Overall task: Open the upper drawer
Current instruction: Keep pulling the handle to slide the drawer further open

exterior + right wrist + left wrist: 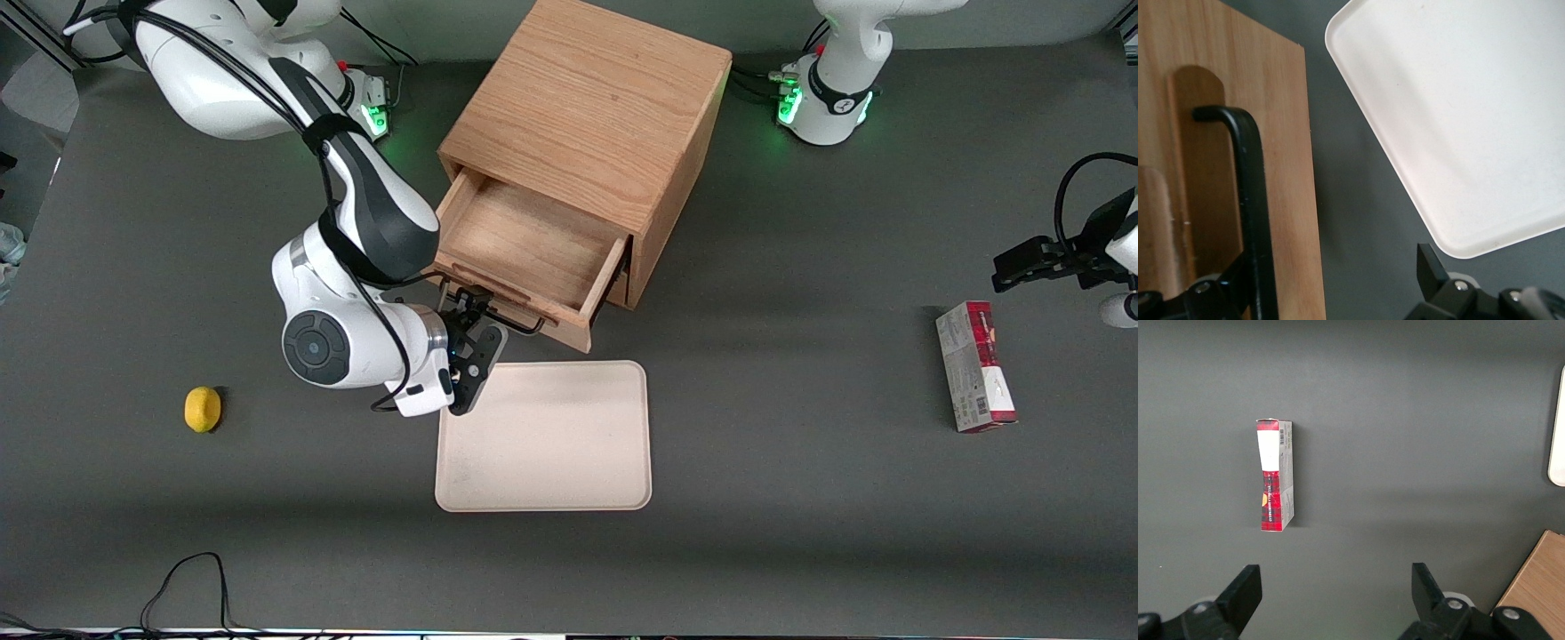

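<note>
Oak cabinet (591, 124) fills the upper centre of the front view, its upper drawer (524, 258) pulled out toward the camera — bare wood inside. Below it lies a cream tray (544, 437). At the drawer's front the gripper (471, 331) stands spread wide, one finger (1208, 297) touching the black bar handle (1250, 200) — nothing clamped. At mid-left, a yellow lemon (203, 409).
</note>
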